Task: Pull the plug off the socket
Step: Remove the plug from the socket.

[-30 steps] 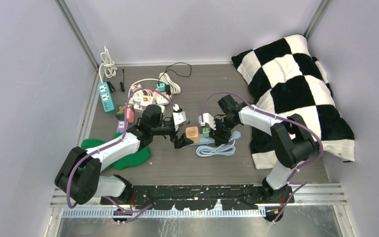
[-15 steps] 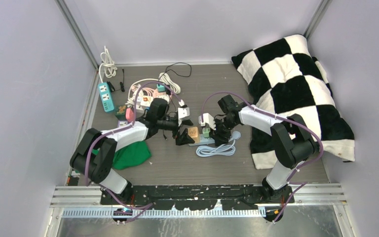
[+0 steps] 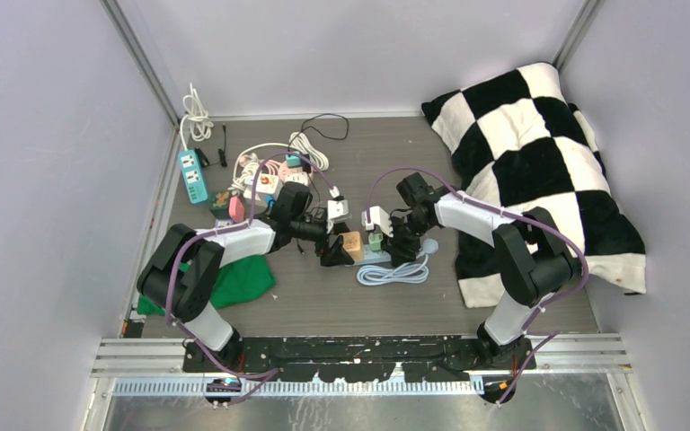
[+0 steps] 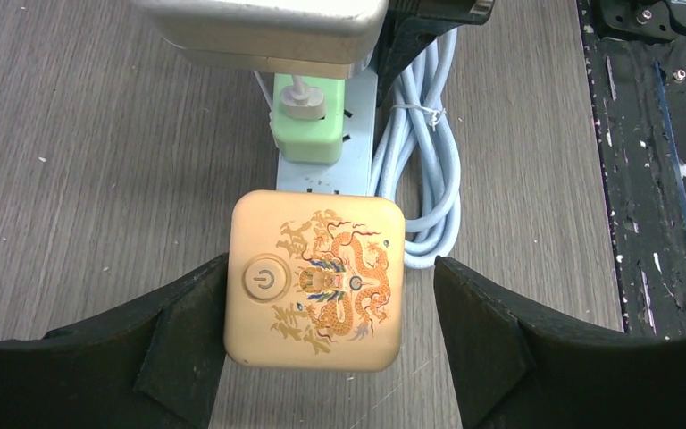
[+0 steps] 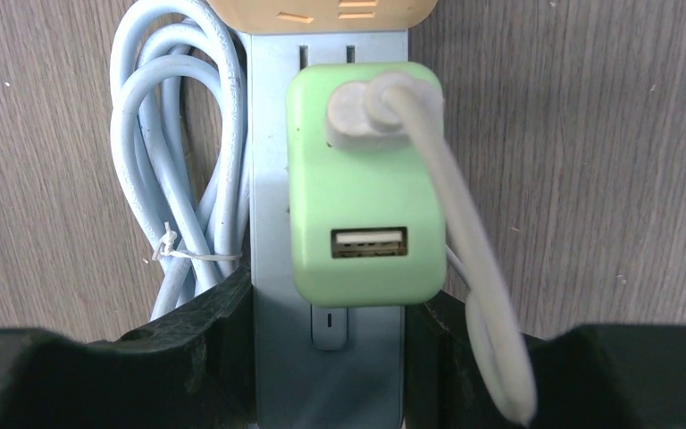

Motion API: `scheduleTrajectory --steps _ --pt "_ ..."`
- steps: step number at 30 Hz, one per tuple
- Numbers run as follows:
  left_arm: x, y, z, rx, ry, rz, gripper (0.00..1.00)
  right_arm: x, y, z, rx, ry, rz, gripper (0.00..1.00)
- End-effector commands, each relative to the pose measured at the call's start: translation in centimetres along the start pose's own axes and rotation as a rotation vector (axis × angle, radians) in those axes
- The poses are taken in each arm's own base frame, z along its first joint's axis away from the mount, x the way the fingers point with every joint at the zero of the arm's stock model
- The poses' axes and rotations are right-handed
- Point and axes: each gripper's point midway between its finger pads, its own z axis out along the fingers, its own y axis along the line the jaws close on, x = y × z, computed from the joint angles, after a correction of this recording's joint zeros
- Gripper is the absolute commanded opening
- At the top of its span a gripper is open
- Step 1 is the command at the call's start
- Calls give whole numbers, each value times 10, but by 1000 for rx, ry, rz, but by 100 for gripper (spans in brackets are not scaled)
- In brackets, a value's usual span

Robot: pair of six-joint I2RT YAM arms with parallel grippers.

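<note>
An orange plug (image 4: 314,279) with a dragon print and a power button sits in the end of a light blue power strip (image 4: 360,116). A green USB plug (image 5: 363,179) with a white cable (image 5: 464,268) sits in the socket beside it. My left gripper (image 4: 330,335) is open and straddles the orange plug. Its left finger (image 4: 179,331) is against the plug's side, and there is a gap at the right finger (image 4: 491,340). My right gripper (image 5: 326,357) is shut on the power strip (image 5: 322,375) just right of the green plug. In the top view both grippers (image 3: 337,253) (image 3: 402,249) meet at the strip (image 3: 386,258).
The strip's coiled blue cord (image 3: 393,272) lies in front of it. A green cloth (image 3: 238,278) lies at the left. A pile of adapters and cables (image 3: 265,180) and a teal power strip (image 3: 193,175) lie at the back left. A checkered pillow (image 3: 539,153) fills the right.
My left arm has moved down and turned, bringing its open gripper around the orange plug. The right arm has stayed on the strip.
</note>
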Motion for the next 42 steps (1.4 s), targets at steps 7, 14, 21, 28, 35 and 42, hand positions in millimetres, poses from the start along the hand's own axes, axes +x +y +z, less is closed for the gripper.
scheduleTrajectory --steps 7,14,21,28,35,42 --pt "-13 -2 14 41 -21 55 58 -24 -1 -8 17 -85 -42 1" --pt "-29 0 10 18 -25 31 0 -23 -1 -8 18 -80 -39 1" --pt "-42 9 12 -110 -43 -84 0 -23 -1 -8 20 -78 -33 1" --pt "-5 4 15 -245 167 271 0 -21 -1 -7 23 -72 -33 1" --pt "-48 -10 6 -47 -90 -115 0 -17 0 -6 29 -59 -36 1" --pt "-40 -9 4 -149 -38 134 0 -15 0 -5 34 -40 -47 1"
